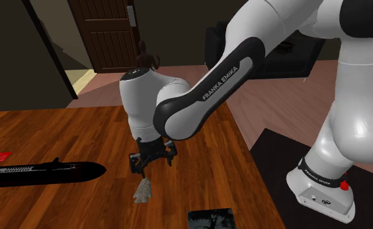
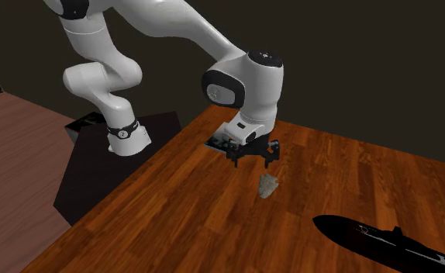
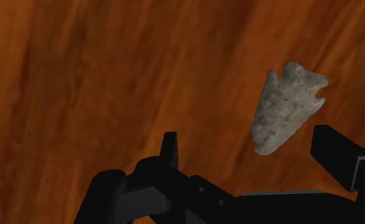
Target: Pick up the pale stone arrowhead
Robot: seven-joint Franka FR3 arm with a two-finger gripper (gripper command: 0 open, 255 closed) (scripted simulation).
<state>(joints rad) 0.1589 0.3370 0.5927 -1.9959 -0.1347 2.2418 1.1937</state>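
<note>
black two-finger gripper (image 2: 253,156) open above the table, pale grey rough stone arrowhead (image 3: 287,108) not held yet.

fingers (image 3: 170,150) stand well apart with nothing between them touching. the arrowhead lies flat on the glossy reddish-brown wooden table (image 1: 55,133), just below the gripper and off-centre, close to one finger and far from the other in the wrist view. long black blade-like object (image 1: 42,172) lies well apart from it on the same table, and a dark square card (image 1: 211,218) sits near the table's edge. risk: a straight descent from this offset could put the near finger on the stone and tip or skid it across the slick wood. the flat, tapered shape also gives little edge to clamp, so it may squirt out as the fingers close.
</note>
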